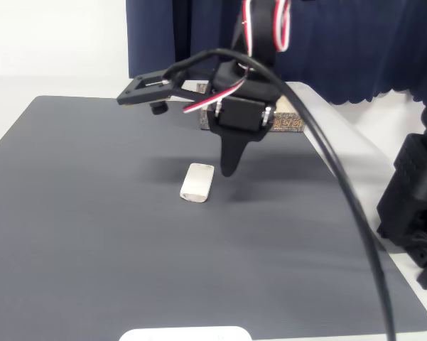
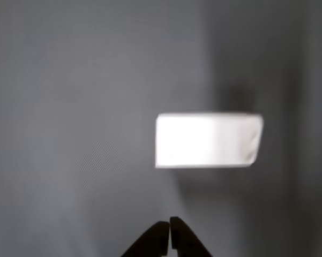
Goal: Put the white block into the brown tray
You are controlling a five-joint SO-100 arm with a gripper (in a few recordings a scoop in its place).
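Note:
The white block [image 1: 197, 182] lies flat on the dark grey mat, near its middle. In the wrist view the white block [image 2: 208, 139] is a blurred bright rectangle lying crosswise, above and slightly right of the fingertips. My gripper [image 1: 229, 169] points straight down just right of the block, its tip hovering close above the mat and apart from the block. In the wrist view my gripper [image 2: 170, 230] is shut, its two tips meeting with nothing between them. The brown tray [image 1: 290, 123] stands at the back of the mat, mostly hidden behind the arm; a labelled wall strip shows.
A wide flat white slab [image 1: 185, 334] pokes in at the mat's front edge. A black cable [image 1: 341, 185] arcs down the right side. Dark blue curtains [image 1: 355, 42] hang behind the table. The left half of the mat [image 1: 71, 213] is bare.

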